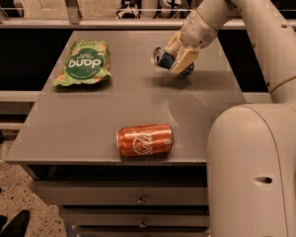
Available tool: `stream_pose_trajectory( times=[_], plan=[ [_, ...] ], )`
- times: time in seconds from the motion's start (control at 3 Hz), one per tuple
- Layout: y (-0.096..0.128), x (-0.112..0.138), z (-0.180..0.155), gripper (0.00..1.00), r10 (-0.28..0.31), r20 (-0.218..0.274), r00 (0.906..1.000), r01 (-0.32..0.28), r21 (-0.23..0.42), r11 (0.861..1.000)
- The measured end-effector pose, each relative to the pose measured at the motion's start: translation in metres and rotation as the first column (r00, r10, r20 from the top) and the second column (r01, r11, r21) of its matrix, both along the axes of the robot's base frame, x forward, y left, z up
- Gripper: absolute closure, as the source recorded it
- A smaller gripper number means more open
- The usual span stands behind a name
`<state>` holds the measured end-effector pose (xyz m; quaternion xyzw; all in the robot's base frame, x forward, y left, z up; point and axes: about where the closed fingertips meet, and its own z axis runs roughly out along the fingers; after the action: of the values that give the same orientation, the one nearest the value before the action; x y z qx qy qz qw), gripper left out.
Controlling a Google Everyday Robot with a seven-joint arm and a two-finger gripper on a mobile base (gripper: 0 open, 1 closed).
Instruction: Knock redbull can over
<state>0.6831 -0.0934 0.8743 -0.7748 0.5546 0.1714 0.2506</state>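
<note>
Now, gripper (173, 60): far right of the counter (89, 132), fingers opening around the redbull can (163, 58)
Redbull can: tipped steeply, silver top facing left
Orange soda can (145, 140): on its side, near front edge
Snack bag (84, 63): far left

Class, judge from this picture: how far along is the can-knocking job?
Done: the redbull can is already tipped far over, top pointing left. In hand: the gripper is opening around it at the table's far side. Left: letting it lie flat.
</note>
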Motion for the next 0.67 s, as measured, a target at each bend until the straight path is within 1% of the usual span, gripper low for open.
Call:
stream_pose_trajectory(
  times=[0.33,0.67],
  plan=[
    [0.0133,-0.0042,-0.0077,0.01,0.085,0.013,0.9963,-0.085,-0.002,0.996],
    [0.0170,-0.0075,-0.0100,0.00,0.129,0.025,0.9914,-0.128,-0.007,0.992]
  ],
)
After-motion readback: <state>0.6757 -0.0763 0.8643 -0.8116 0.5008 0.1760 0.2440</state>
